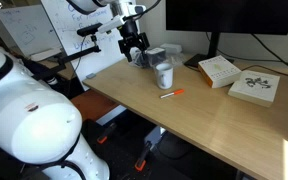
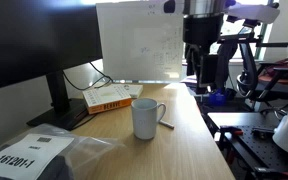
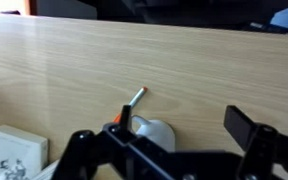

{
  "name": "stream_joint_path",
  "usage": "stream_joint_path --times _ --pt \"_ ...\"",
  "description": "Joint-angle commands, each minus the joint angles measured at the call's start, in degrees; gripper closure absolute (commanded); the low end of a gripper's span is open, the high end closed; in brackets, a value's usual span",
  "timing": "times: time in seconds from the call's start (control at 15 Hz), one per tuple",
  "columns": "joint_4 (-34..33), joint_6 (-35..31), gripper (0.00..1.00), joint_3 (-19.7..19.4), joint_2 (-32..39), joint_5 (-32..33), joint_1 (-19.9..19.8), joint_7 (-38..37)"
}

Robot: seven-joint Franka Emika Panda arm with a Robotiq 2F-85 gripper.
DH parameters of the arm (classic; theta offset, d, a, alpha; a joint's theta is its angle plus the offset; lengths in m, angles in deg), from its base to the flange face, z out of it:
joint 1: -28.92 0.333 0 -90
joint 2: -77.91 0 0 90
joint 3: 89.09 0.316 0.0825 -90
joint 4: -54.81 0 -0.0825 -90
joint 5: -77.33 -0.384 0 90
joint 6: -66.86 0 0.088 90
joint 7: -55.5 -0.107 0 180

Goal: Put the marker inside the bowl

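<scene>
Your gripper [image 1: 134, 48] hangs up in air near white mug [image 1: 164, 73], not touching it. Jaws wide apart, holding nothing. Marker [image 1: 170, 94] lies flat on desk [image 1: 209, 125] just beside mug, outside it. In wrist view, marker [image 3: 134, 103] has orange end close to mug [image 3: 156, 134], orange tip pointing away. Books [image 1: 221, 70] lie farther from mug, well apart from marker.

Orange-red marker [image 1: 169, 94] flat on the wooden table [image 1: 214, 125] — just in front of an upright white mug [image 1: 164, 74]. Black gripper [image 1: 134, 48] above the far edge, near the mug. Further along, pale book [image 1: 220, 70] beside patterned book [image 1: 255, 88].
</scene>
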Motion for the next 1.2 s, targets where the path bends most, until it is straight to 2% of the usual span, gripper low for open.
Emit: stream_joint_path --times 0.0,0.33,0.67,0.87,1.13 --pt "-0.1 0.2 0.00 -1.3 0.1 0.4 1.4 -0.3" --pt "1.7 -6.6 0.00 -5.3 0.8 -5.7 -0.2 -4.6" --pt "6.9 -19.5 0.00 -9.5 4.2 -11.1 -2.4 -6.9" --pt "10.5 -28.6 0.00 -10.6 7.5 -12.8 -3.5 -9.3" --pt "12.3 -39.3 0.00 -10.9 12.8 -12.6 -4.9 -16.4"
